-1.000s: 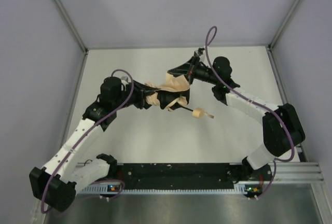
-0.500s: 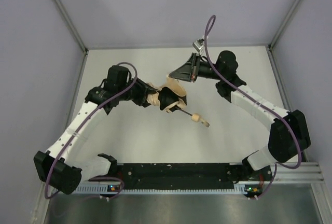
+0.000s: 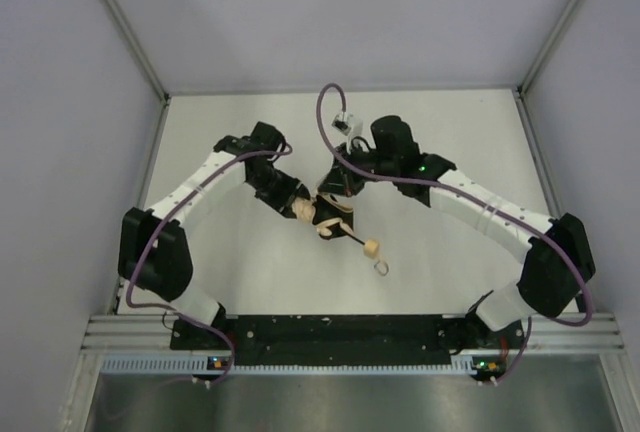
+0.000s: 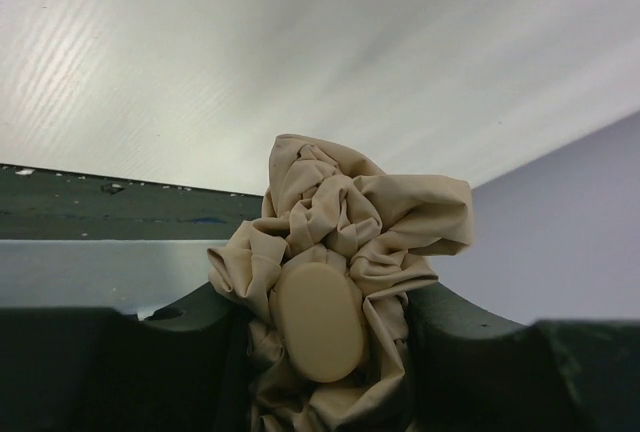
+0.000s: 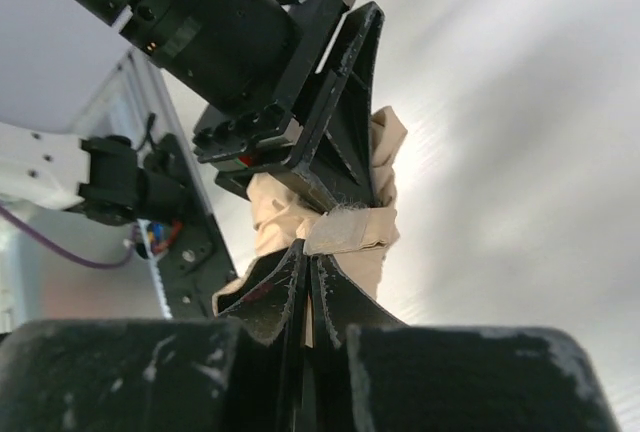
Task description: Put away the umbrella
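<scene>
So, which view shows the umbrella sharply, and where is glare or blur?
Left wrist: umbrella fabric is sharp, table behind is washed bright. Right wrist: its own fingers are dark and soft, table glares. Top external: even light, umbrella small.

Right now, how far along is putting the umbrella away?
Done: the canopy is collapsed into a bunch. In hand: left fingers clamp that bunch; right fingers pinch the strap around it. To do: the shaft and handle stick out; whether the strap is fastened cannot be told.
</scene>
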`<state>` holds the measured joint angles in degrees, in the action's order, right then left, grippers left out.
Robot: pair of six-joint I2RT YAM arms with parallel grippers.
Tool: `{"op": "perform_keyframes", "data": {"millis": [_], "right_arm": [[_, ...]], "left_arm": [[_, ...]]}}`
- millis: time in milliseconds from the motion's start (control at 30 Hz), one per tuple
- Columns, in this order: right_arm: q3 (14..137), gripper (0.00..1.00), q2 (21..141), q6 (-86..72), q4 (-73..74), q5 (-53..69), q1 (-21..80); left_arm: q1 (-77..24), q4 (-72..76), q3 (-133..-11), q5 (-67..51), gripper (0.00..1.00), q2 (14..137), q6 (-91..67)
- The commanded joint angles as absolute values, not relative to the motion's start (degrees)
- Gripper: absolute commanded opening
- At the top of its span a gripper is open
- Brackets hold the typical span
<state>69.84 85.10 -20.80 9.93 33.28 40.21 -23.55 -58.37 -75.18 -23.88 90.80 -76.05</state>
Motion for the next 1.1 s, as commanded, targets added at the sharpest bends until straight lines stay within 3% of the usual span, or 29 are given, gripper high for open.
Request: {"op": "perform_keyframes", "data": {"millis": [0,233,500,700,933,1033,1067], "right_arm": [[69.5,0.0,82.4,-10.2,8.4,29.0,42.4],[60.4,0.0,85.2,-7.5,-4.8,28.9,42.8],[56.3,0.0,92.2,-27.2,-23.3,42.9,42.4],[56.3,0.0,94.0,-23.6,-18.0,47.6,42.2],[57.8,0.01,84.9,-32.1,-0.1,32.3,36.9],[60.2,0.18,83.4,-29.9,12.1,35.9,36.5],[60.6,0.34,82.2,-26.4,14.7,34.9,37.8]], "left_arm": [[-23.2,-62.0,-70.6,-18.2,0.0,92.9,-76.6],[-23.3,-60.9,-71.0,-14.7,0.0,101.2,-78.0],[-23.0,-59.6,-71.8,-14.7,0.0,110.1,-77.2],[-23.0,-59.8,-72.7,-12.7,0.0,112.1,-75.3],[-23.2,-52.0,-68.5,-13.4,0.0,107.3,-73.1],[-23.2,-49.3,-68.5,-14.8,0.0,104.6,-70.6],[-23.2,-49.0,-68.6,-16.2,0.0,104.0,-70.2]]}}
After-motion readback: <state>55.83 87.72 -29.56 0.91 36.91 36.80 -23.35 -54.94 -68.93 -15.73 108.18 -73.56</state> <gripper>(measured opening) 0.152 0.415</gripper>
